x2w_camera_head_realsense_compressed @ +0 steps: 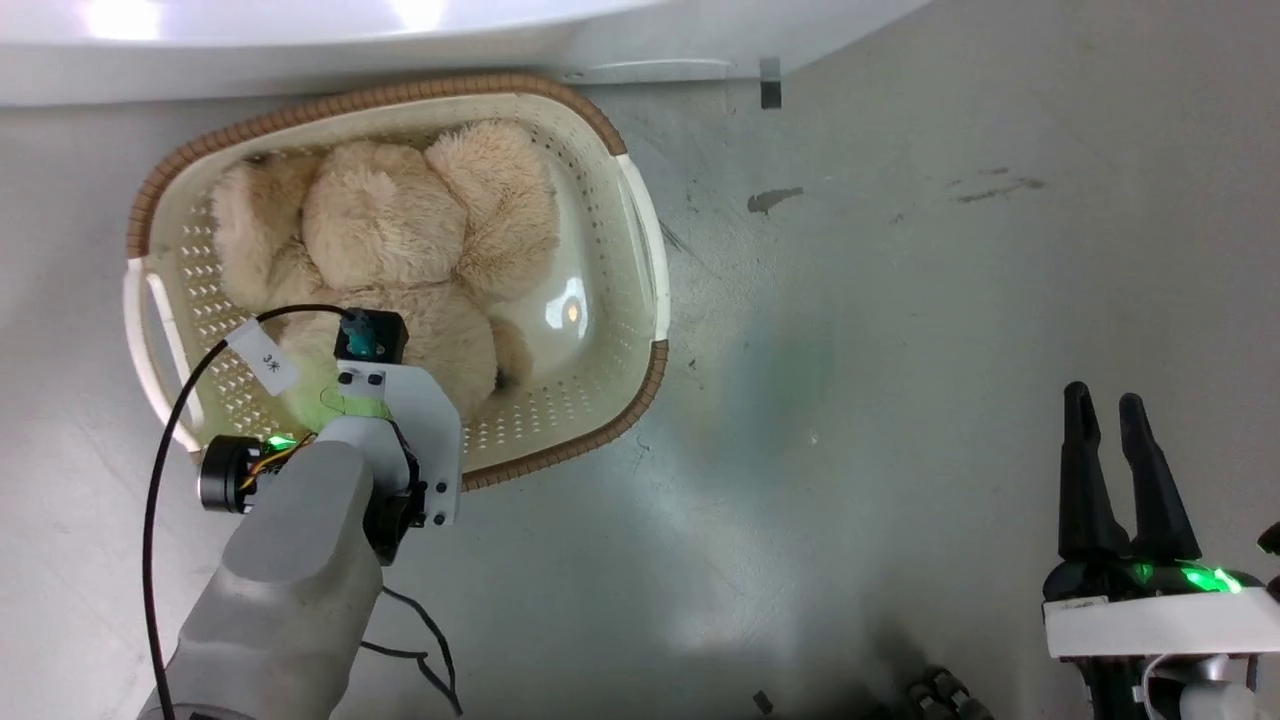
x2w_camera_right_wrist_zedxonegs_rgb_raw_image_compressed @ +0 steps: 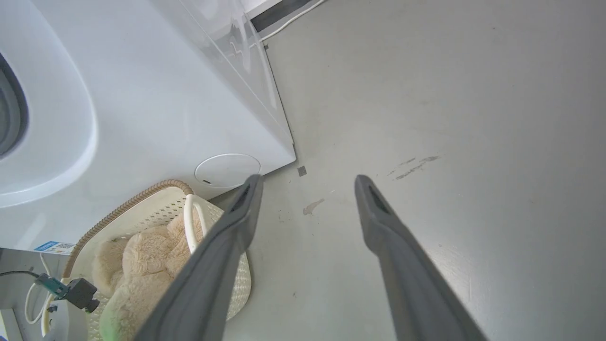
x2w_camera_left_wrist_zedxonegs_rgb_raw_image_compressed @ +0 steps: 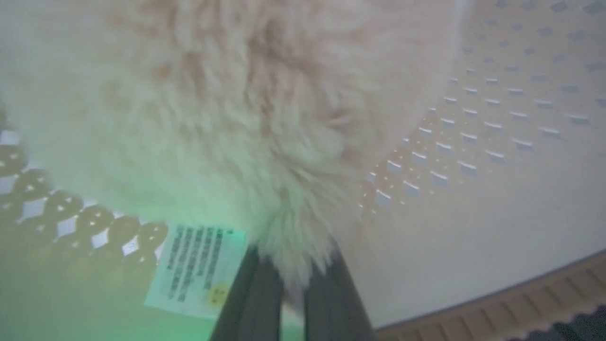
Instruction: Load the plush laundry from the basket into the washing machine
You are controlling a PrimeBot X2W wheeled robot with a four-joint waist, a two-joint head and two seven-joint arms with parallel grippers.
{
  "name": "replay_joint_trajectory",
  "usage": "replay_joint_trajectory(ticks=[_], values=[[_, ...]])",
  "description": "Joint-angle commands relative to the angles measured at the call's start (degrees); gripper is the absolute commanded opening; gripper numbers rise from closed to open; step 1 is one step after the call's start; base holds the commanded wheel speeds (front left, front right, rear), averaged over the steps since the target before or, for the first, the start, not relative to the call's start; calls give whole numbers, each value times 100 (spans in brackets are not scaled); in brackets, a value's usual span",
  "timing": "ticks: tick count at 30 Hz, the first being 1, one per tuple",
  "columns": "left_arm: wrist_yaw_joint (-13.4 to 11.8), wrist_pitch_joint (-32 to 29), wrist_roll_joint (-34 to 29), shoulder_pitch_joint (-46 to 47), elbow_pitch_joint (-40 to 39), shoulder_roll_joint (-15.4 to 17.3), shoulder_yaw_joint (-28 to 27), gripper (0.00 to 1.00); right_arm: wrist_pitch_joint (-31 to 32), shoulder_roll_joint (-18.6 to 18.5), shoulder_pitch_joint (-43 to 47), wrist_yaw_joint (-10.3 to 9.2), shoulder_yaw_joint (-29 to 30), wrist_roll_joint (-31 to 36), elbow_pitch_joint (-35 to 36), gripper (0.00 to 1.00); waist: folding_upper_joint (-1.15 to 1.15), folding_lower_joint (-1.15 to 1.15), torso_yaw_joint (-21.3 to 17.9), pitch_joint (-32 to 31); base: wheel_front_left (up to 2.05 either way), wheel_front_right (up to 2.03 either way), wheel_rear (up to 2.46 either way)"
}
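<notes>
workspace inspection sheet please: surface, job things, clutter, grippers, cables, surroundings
surface: grey floor with a few dark scuff marks
job's things: plush laundry lies in the basket, which stands close in front of the washing machine
clutter: nothing seen
grippers: left gripper down in the basket, shut on a tuft of the plush laundry; right gripper open above the floor, holding nothing
cables: black cable with a white tag loops from the left wrist
surroundings: white washing machine just beyond the basket
</notes>
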State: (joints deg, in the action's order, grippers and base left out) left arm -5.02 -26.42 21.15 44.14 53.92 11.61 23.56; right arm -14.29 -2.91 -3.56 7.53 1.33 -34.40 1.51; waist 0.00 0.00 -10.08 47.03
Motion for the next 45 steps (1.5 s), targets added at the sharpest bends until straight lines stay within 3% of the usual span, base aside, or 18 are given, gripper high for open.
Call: replay_joint_trajectory(ticks=[1, 7, 17, 33, 45], values=[[3, 21, 67, 158, 109, 7, 47, 0, -62, 3, -126, -4, -4, -76, -31, 100, 0, 0, 28, -65, 0, 0, 0], [41, 394, 272, 17, 186, -102, -49, 0, -71, 3, -195, -4, -4, -94, -252, 100, 0, 0, 121, -608, 0, 0, 0], [364, 1138, 510, -89, 162, -483, -62, 0, -71, 3, -89, -4, 126, 59, -697, 100, 0, 0, 499, -1640, 0, 0, 0], [732, 2161, 892, -582, -117, -784, -36, 0, -71, 3, 357, -4, 251, 166, -1282, 100, 0, 0, 1018, -3144, 0, 0, 0], [580, 2910, 839, -1021, -1082, -799, 61, 0, -71, 3, 754, -4, 358, 130, -1450, 100, 0, 0, 1183, -3941, 0, 0, 0]])
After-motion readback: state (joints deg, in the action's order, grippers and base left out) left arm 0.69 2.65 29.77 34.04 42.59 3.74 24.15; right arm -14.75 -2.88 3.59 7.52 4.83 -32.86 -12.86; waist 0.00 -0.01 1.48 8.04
